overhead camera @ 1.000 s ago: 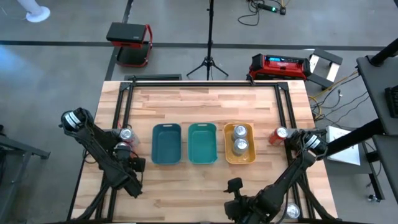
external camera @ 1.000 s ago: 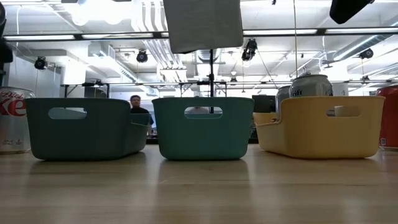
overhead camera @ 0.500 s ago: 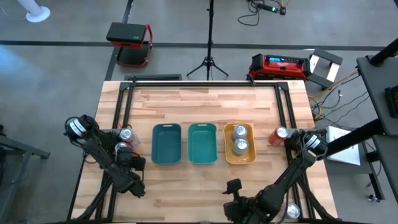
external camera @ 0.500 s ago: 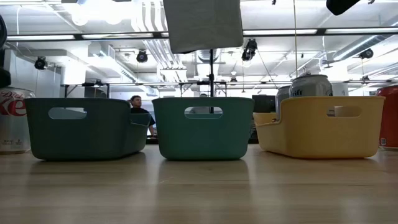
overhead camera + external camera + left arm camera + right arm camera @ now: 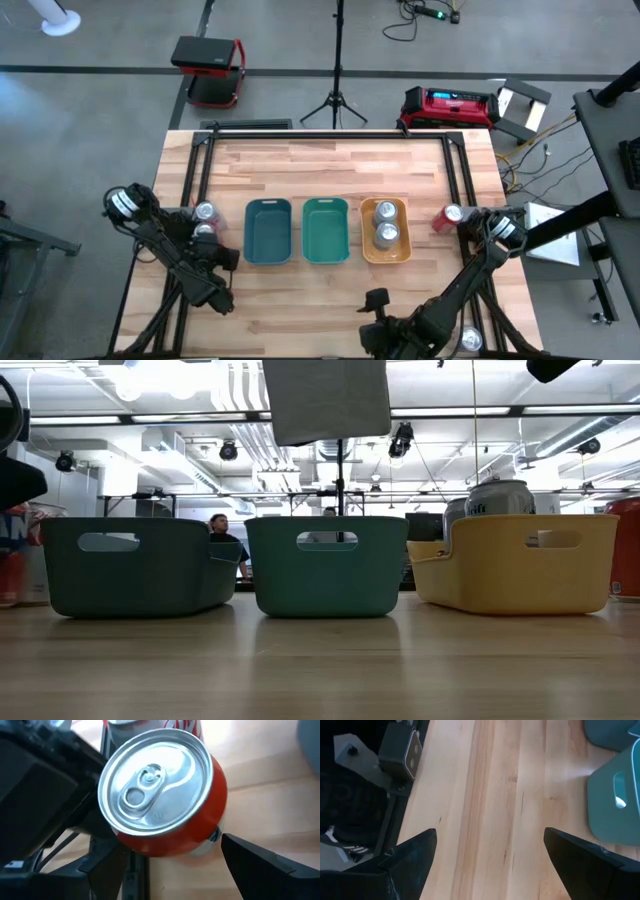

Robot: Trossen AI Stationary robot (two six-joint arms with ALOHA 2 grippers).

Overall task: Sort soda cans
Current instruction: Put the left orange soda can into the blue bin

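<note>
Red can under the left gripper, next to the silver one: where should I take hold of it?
Grip the red can across its round side wall, just below the silver top, coming straight down. It stands upright between the open jaws of the left gripper. The silver can stands close beside it, so avoid a sideways approach.

Two cans in rightmost tray (upright)

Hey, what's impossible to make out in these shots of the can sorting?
- Left red can, at the left pincer: the brand. The left wrist view shows mostly its top; the low view's left edge cuts it off.
- Cans in the orange tray: in the low view, the tray wall hides all but their tops.
- Right red can: cut by the low view's right edge.
</note>
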